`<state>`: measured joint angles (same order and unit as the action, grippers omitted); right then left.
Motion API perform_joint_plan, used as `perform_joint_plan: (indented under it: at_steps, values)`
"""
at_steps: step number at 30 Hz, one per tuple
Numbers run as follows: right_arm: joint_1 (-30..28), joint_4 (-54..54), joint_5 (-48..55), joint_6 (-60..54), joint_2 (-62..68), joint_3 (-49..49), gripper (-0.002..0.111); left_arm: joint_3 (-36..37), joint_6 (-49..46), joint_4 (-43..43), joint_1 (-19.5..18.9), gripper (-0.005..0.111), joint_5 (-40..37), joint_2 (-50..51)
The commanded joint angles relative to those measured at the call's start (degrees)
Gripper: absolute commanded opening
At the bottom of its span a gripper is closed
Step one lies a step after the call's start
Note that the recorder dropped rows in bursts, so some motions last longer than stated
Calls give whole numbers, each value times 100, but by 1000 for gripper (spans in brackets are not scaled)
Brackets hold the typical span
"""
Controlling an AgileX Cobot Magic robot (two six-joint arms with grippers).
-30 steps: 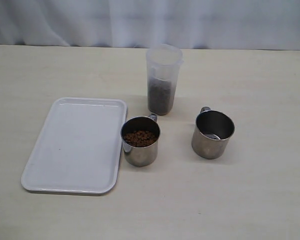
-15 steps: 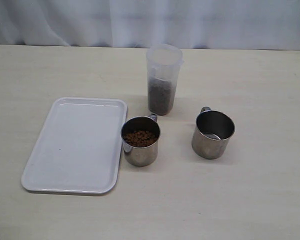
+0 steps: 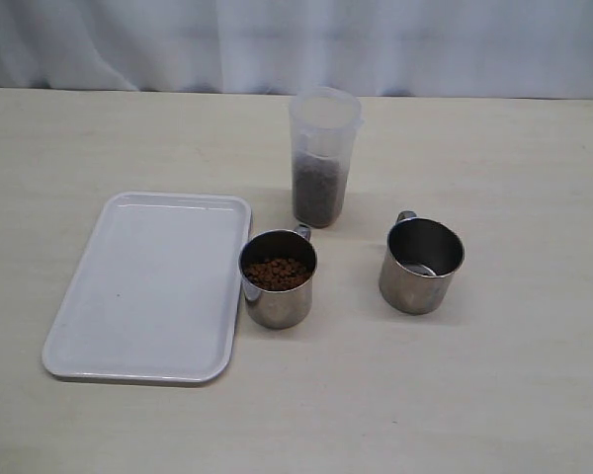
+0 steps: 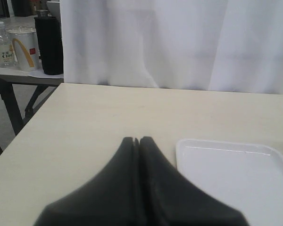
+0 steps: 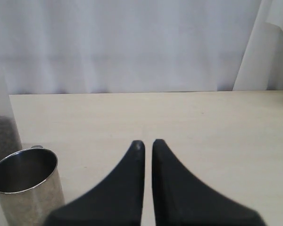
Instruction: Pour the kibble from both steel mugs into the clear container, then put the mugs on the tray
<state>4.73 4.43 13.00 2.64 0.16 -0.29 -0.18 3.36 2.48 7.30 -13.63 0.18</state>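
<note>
My left hand (image 4: 136,140) closed, right hand (image 5: 145,143) closed to slit, both gripping nothing. Steel mug (image 3: 277,291) holding kibble (image 3: 276,273), sitting on desk (image 3: 494,395) just beside tray (image 3: 148,286). I'm judging it rigid, slick, weighty, and planning grip across wall near handle.

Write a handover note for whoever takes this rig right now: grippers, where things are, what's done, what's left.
Left gripper: shut, empty, near the tray.
Right gripper: all but shut, empty, near the empty mug.
Neither arm shows in the exterior view.
Things: the full mug, loaded with kibble, stands on the table close against the tray's right edge. The empty mug stands apart to its right. The clear container stands behind them, partly filled.
Done: one mug looks poured out.
Left: pour the full mug into the container, then set both mugs on the tray.
</note>
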Motion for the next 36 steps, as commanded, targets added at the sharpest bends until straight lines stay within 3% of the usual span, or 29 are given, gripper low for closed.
perform_joint_plan:
  at_steps: [1,21,32,36]
  values:
    - [11,72,47,-1,-16,29,4,18,15,-2,1,0,31,-18]
    - [11,72,47,-1,-16,29,4,18,-83,81,1,0,146,-18]
    - [11,72,57,-1,-16,29,4,18,4,94,1,0,3654,-18]
    - [11,72,57,-1,-16,29,4,18,457,150,1,0,4027,-18]
